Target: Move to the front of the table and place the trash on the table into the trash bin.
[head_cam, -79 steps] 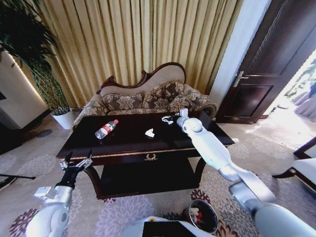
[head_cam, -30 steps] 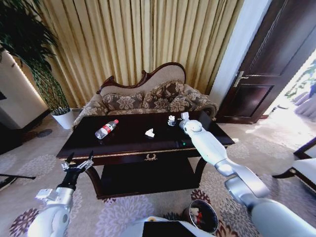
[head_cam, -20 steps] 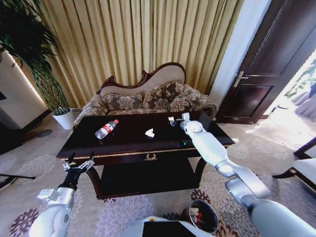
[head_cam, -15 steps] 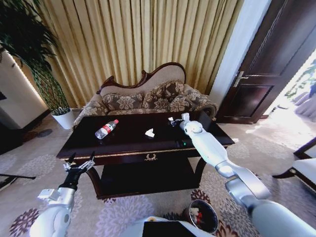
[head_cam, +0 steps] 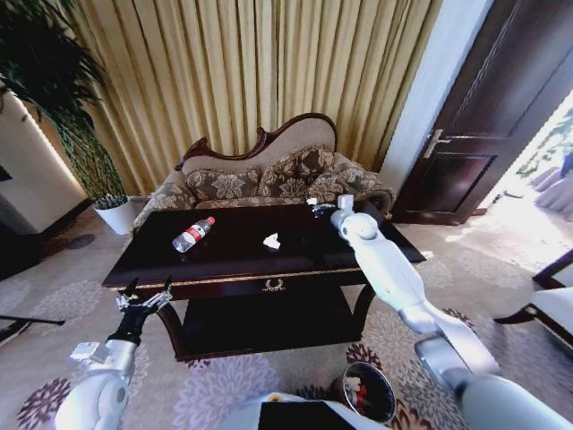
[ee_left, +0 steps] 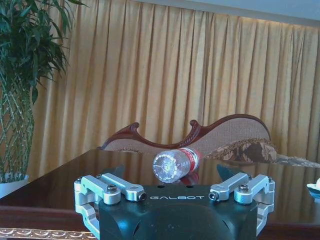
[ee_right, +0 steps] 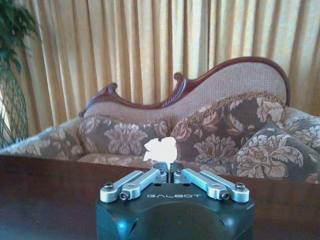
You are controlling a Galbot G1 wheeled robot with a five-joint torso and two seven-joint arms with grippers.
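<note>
The dark glossy table (head_cam: 224, 269) stands in front of me. On its left part lies a clear bottle (head_cam: 192, 235) with a red label, seen end-on in the left wrist view as the bottle (ee_left: 175, 164). A white crumpled scrap (head_cam: 271, 240) rests near the table's middle. My right gripper (head_cam: 315, 208) hovers over the far right part of the table, shut on another white scrap (ee_right: 160, 148). My left gripper (head_cam: 143, 300) is open, low by the table's front left corner, with nothing in it. The dark round trash bin (head_cam: 367, 391) sits on the carpet at my lower right.
A patterned sofa (head_cam: 269, 179) stands right behind the table, before gold curtains. A potted plant with a white pot (head_cam: 116, 215) is at the far left. A dark door (head_cam: 474, 152) is at the right, and a chair (head_cam: 551, 305) at the right edge.
My right gripper came down on the small white scrap at the table's far right, shut on it and has lifted it slightly. The left arm has barely moved.
</note>
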